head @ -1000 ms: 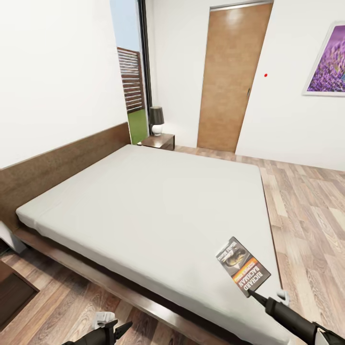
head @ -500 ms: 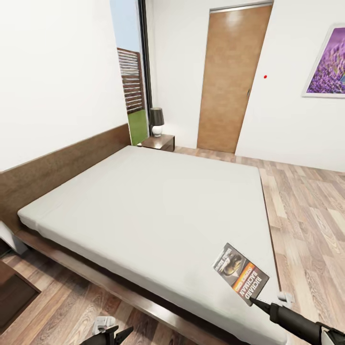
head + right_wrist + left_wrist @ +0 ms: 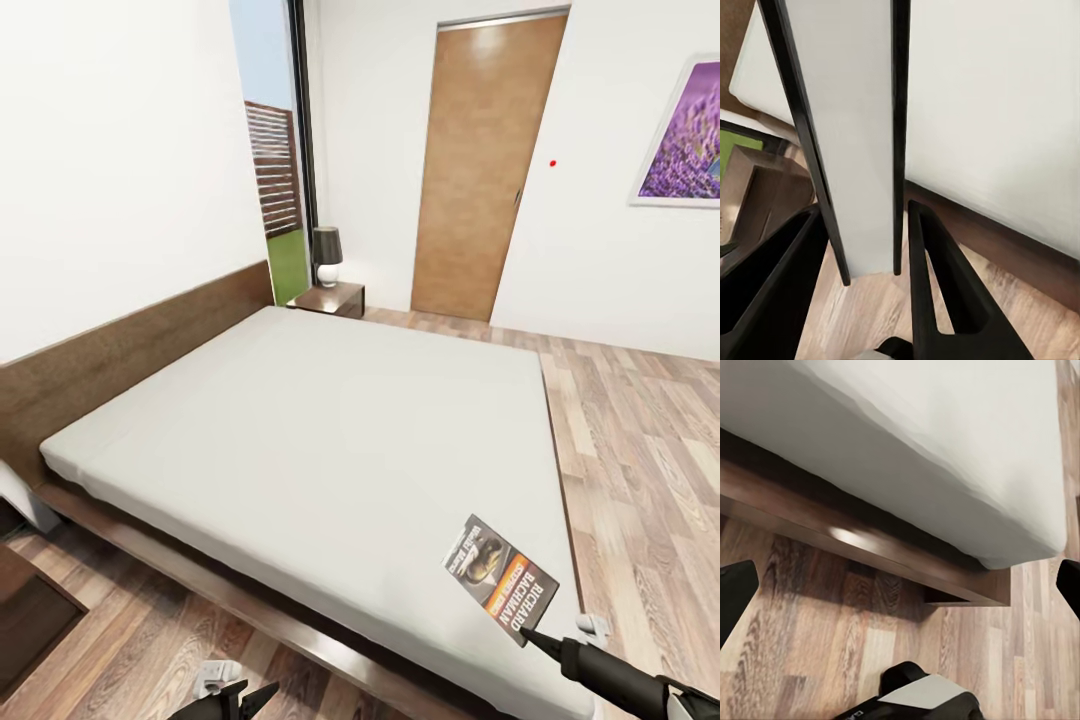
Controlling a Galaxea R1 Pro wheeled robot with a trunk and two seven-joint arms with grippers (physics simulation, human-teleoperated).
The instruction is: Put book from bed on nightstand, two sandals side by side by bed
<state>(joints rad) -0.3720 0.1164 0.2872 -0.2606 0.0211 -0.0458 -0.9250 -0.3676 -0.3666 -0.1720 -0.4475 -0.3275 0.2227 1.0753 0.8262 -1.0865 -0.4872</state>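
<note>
The bed (image 3: 320, 440) takes up most of the room, with a nightstand (image 3: 330, 295) at its far headboard corner. The book (image 3: 500, 580) stands up off the mattress near the foot corner, its lower edge clamped between the right gripper (image 3: 866, 259) fingers. The left gripper (image 3: 900, 585) hangs spread over the floor. With so thin an edge pinched, the book could pivot or slip out during the carry
</note>
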